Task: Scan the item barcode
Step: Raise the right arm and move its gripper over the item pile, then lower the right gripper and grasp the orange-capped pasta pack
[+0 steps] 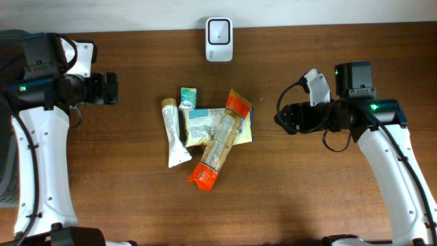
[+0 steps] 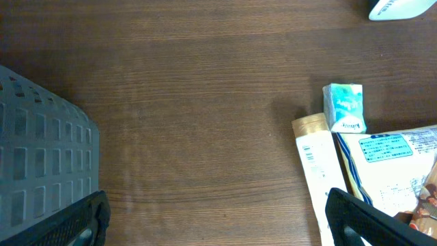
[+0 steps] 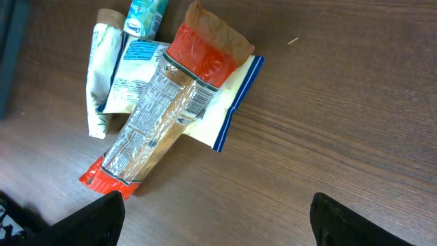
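We held our right gripper (image 1: 280, 117) wide open and empty, nearer than our left gripper (image 1: 113, 89) to the long clear red-ended snack packet (image 1: 220, 140) at its eight o'clock, lying one-to-seven on the wooden table (image 1: 136, 205).

On my left wrist feed I see the left gripper (image 2: 217, 208) spread wide, one dark finger (image 2: 75, 225) in the lower left corner and the other in the lower right, with the wooden table (image 2: 191, 102) showing between them. A grey perforated basket (image 2: 41, 150) fills the left edge. Over on the right lie a cream tube (image 2: 315, 160), a small teal carton (image 2: 344, 106) touching its upper end, and a white packet (image 2: 389, 154) with a blue label just beside both. A corner of the white scanner (image 2: 403, 7) shows at the top right.
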`<state>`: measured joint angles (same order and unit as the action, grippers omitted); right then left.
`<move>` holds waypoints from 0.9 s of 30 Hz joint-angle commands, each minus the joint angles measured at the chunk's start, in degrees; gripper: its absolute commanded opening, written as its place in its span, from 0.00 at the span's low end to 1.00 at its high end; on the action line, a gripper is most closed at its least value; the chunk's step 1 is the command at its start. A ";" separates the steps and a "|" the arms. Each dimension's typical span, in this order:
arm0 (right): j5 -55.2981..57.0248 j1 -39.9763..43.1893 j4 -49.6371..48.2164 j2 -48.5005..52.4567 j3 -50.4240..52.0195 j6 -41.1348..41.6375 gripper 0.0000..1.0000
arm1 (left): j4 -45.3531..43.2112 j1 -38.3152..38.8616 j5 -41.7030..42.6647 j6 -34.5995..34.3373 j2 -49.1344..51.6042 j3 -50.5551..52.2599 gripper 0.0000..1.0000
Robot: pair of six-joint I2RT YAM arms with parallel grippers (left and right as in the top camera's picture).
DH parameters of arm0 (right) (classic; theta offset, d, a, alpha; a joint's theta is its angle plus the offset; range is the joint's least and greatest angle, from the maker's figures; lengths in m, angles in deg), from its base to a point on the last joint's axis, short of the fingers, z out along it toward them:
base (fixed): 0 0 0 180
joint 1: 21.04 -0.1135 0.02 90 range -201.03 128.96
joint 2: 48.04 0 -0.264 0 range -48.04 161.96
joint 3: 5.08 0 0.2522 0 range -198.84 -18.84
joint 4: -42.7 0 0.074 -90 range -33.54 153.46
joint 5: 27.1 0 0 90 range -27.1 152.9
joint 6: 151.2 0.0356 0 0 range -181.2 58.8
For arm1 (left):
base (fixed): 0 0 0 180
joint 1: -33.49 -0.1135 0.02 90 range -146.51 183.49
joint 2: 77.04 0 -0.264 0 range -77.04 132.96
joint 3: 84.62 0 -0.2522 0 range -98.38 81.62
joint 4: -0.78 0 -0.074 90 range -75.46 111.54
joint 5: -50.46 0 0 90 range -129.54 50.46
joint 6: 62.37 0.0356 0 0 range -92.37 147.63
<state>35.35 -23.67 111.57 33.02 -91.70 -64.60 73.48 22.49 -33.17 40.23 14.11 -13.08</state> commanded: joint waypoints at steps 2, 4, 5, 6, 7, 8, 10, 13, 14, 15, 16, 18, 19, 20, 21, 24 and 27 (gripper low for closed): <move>1.31 -0.46 -0.02 -1.20 -1.09 0.02 0.86 | 0.07 -0.09 -0.22 0.74 -1.49 -0.07 0.99; 1.86 -0.46 -0.02 -1.20 -1.09 0.02 0.86 | 0.07 -0.09 -0.22 0.74 -1.49 -0.07 0.99; 1.88 -0.46 -0.02 -1.20 -1.09 0.02 0.86 | 0.04 -0.09 -0.22 0.74 -1.49 -0.07 0.99; 1.84 -0.46 -0.02 -1.20 -1.09 0.02 0.86 | 0.04 -0.09 -0.22 0.74 -1.49 -0.07 0.99; 1.53 -0.48 0.02 -1.20 -1.31 0.04 0.86 | 0.07 -0.09 -0.22 0.74 -1.49 -0.07 0.99; 1.16 -0.48 0.48 -1.20 -2.03 0.11 0.87 | 0.07 -0.09 -0.22 0.74 -1.49 -0.07 0.99; 1.22 -0.46 2.43 -1.20 -4.81 0.52 0.86 | 0.04 -0.09 -0.22 0.74 -1.49 -0.07 0.99; 1.29 -0.48 5.88 -1.18 -10.88 0.72 0.86 | 0.04 -0.09 -0.22 0.74 -1.49 -0.07 0.99; 1.27 -0.48 6.58 -1.20 -12.50 1.05 0.85 | 0.04 -0.09 -0.22 0.74 -1.49 -0.07 0.99; 1.29 -0.48 7.13 -1.20 -13.70 1.42 0.84 | 0.07 -0.09 -0.22 0.74 -1.49 -0.07 0.99; 1.55 -0.48 7.08 -1.20 -14.01 2.27 0.83 | 0.07 -0.09 -0.22 0.74 -1.49 -0.07 0.99; 3.48 -0.63 7.93 -0.63 -13.81 2.45 0.81 | 0.07 -0.09 -0.22 0.74 -1.49 -0.07 0.99; 4.50 -0.98 8.72 0.07 -13.77 2.47 0.79 | 0.04 -0.09 -0.22 0.74 -1.49 -0.07 0.99; 5.14 -1.55 9.09 0.87 -13.53 2.89 0.77 | 0.07 -0.09 -0.22 0.74 -1.49 -0.07 0.99; 5.86 -2.21 8.98 1.66 -13.16 4.09 0.75 | 0.04 -0.09 -0.22 0.74 -1.49 -0.07 0.99; 7.50 -5.35 7.26 5.05 -11.76 7.08 0.69 | 0.07 -0.09 -0.22 0.74 -1.49 -0.07 0.99; 7.72 -9.11 5.22 10.69 -11.67 8.90 0.67 | 0.07 -0.09 -0.22 0.74 -1.49 -0.07 0.99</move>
<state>41.28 -29.48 118.13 39.03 -104.14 -58.77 73.50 22.49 -33.15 40.23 14.11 -13.08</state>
